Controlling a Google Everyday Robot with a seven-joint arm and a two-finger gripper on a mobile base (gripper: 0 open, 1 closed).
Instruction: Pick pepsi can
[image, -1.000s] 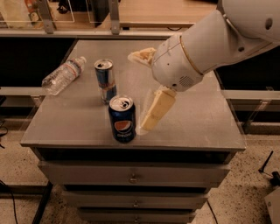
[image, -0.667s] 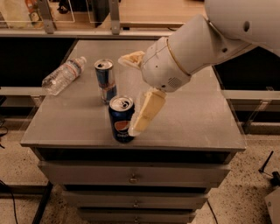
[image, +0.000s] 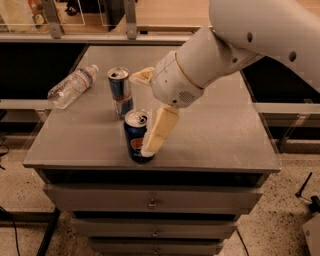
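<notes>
We noted the pepsi can (image: 132, 142) upright near the table's (image: 215, 140) front edge. The hand (image: 141, 113) was spread wide: one finger (image: 159, 131) lay against the can's right side, the other higher, near the slim blue-and-silver can (image: 120, 90).

Tabletop (image: 215, 142) carries three items. Pepsi can (image: 133, 144) upright near front edge, left of centre. Taller can (image: 120, 91) upright just behind it, slightly left, not touching. Water bottle (image: 72, 86) on its side at back left, well apart from both. Gripper (image: 141, 112) above pepsi can, fingers (image: 159, 131) spread: one down along the can's right side, the other behind, right of taller can. Drawers (image: 150, 200) beneath.
</notes>
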